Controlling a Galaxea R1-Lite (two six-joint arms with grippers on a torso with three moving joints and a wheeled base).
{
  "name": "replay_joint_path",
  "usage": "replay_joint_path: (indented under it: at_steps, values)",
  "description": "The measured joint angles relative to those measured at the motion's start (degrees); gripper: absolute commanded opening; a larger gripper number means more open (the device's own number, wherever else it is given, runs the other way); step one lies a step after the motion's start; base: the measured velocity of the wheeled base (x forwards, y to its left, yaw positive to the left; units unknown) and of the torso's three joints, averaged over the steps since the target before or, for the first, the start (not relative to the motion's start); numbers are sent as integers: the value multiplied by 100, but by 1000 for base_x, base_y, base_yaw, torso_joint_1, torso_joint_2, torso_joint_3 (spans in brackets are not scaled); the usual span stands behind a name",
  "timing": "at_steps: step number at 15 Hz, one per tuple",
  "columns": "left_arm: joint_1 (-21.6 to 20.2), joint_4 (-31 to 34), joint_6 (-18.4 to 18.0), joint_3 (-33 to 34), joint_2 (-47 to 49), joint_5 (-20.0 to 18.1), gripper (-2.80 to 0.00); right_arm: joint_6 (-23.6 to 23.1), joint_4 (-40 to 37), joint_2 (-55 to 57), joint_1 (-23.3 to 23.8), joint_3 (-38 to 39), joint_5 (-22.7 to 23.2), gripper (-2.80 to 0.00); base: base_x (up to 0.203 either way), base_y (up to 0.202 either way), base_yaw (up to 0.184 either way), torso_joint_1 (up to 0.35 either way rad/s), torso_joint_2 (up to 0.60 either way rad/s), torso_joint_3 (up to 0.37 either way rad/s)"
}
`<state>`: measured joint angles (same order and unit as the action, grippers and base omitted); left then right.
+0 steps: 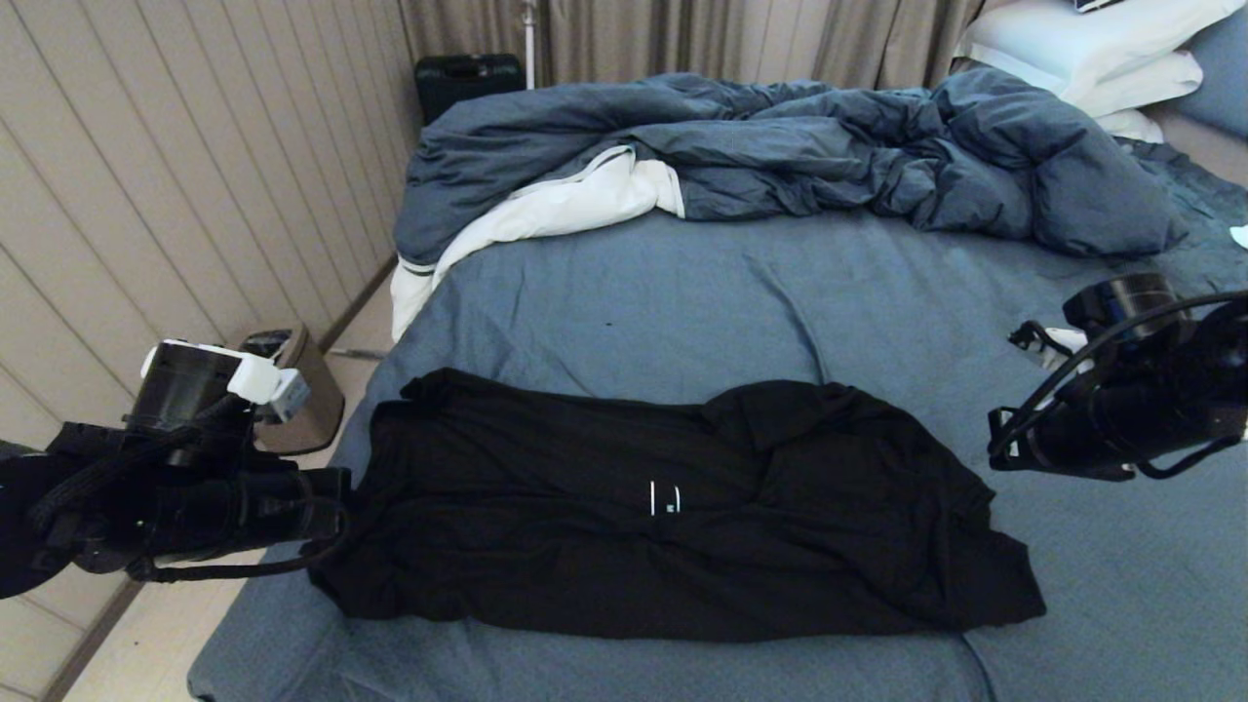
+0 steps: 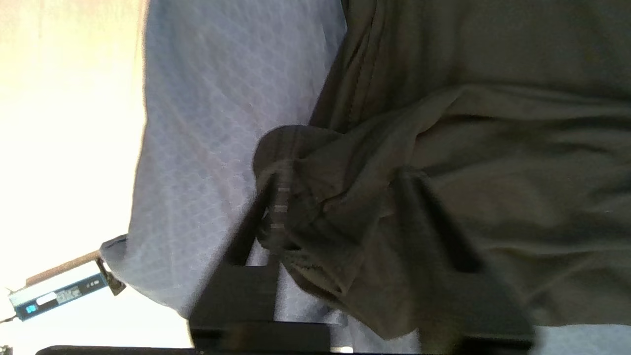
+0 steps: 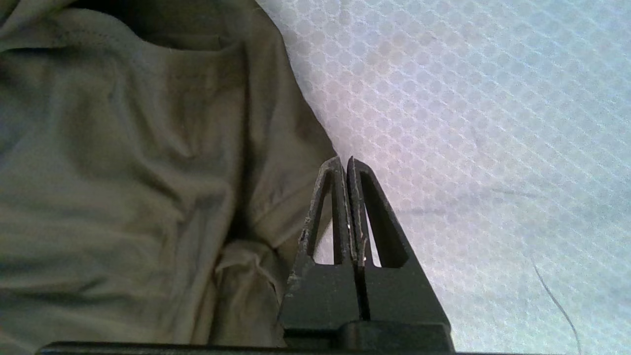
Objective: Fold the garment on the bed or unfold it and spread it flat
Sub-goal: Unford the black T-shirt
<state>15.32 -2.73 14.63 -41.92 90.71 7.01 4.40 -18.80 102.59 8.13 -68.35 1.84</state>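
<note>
The T-shirt [image 1: 673,512] lies along the near edge of the bed [image 1: 682,292], long axis left to right, print showing; bare sheet lies beyond it. The left gripper [image 2: 340,207] stands apart astride a bunched corner. The right gripper [image 3: 344,167], pressed together, hovers beside it.

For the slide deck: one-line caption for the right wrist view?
Right gripper shut and empty over the bed beside the garment.

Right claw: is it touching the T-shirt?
Apart. In the right wrist view, the shut right claw has bare sheet around its tips, and the T-shirt edge lies beside it.
</note>
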Motion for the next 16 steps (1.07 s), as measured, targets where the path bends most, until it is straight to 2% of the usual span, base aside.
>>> replay_joint_path:
  at_steps: [6,8,11,13,14,16]
  values:
    - [-2,146,33,262,-361,-45,0,11,1,63,-65,-11,5,-280,0,0,0,0,0,0]
    - [-6,128,155,334,-348,-82,0,13,0,52,-90,-9,0,-280,0,0,0,0,0,0]
    - [0,58,183,351,-287,-139,0,23,0,18,-94,-9,-1,-280,0,0,0,0,0,0]
    - [0,-209,201,351,-176,-214,0,23,0,-14,-94,-9,-2,-280,0,0,0,0,0,0]
    - [-2,-353,231,361,-108,-222,-280,23,1,-28,-94,-9,-2,-280,0,0,0,0,0,0]
    - [-2,-465,297,375,50,-230,-280,23,0,-44,-91,-13,-9,-280,0,0,0,0,0,0]
